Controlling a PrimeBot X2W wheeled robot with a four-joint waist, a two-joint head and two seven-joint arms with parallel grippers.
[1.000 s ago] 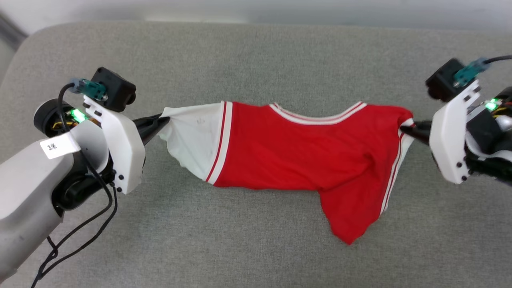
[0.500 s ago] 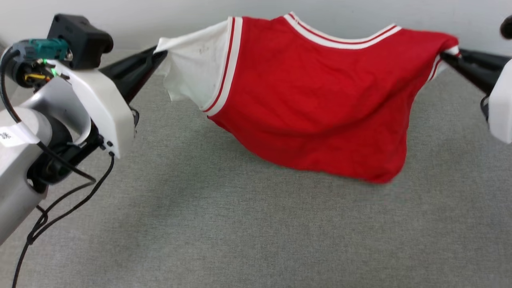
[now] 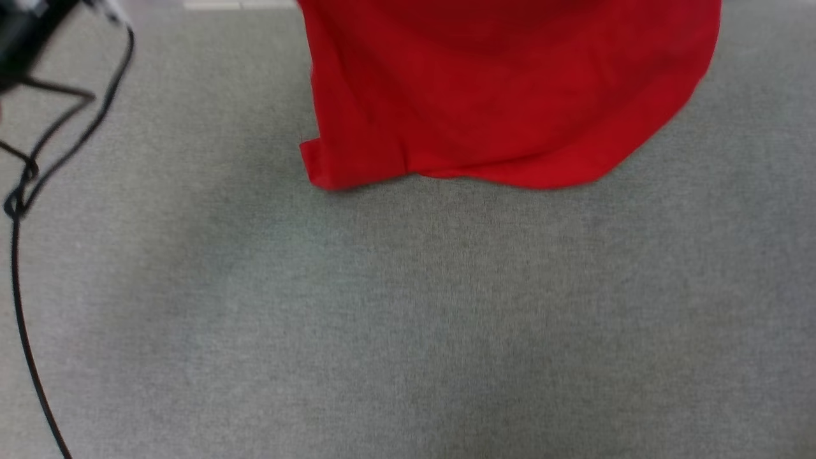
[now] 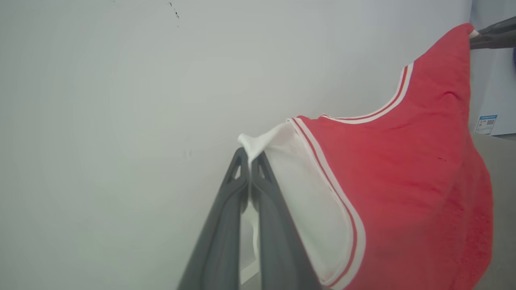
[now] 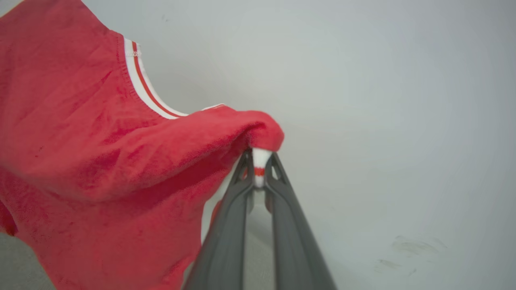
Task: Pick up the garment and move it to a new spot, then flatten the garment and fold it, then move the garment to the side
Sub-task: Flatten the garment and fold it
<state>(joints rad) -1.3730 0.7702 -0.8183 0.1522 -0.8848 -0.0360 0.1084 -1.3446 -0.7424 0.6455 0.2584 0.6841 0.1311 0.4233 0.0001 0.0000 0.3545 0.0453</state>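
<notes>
**Red garment hangs stretched between two pinching grippers**

In the head view the garment (image 3: 510, 95) drops from the 12 o'clock edge as a broad red sheet; its hem curves from 10 o'clock toward 2 o'clock above the grey fabric surface (image 3: 408, 331); whether the hem touches that surface cannot be told; a black cable (image 3: 18, 268) loops down the 9 o'clock side and runs off toward 7 o'clock.

In the left wrist view the left gripper (image 4: 250, 160) rises from 6 o'clock, its two dark fingers pressed together on the tip of the white sleeve (image 4: 298, 193); a small peak of white cloth shows just above the tips; the red body spreads toward 3 o'clock, with the striped neckline trim (image 4: 379, 112) along its upper edge; at 2 o'clock the far corner meets the other arm's dark fingers; a pale wall (image 4: 121, 100) stands behind, and a small label (image 4: 485, 124) sits at 3 o'clock.

In the right wrist view the right gripper (image 5: 258, 161) comes up from 6 o'clock, its fingers nearly closed and pinching a white, red-striped bit of sleeve edge; red cloth bunches over the tips and falls away toward 9 and 7 o'clock.
</notes>
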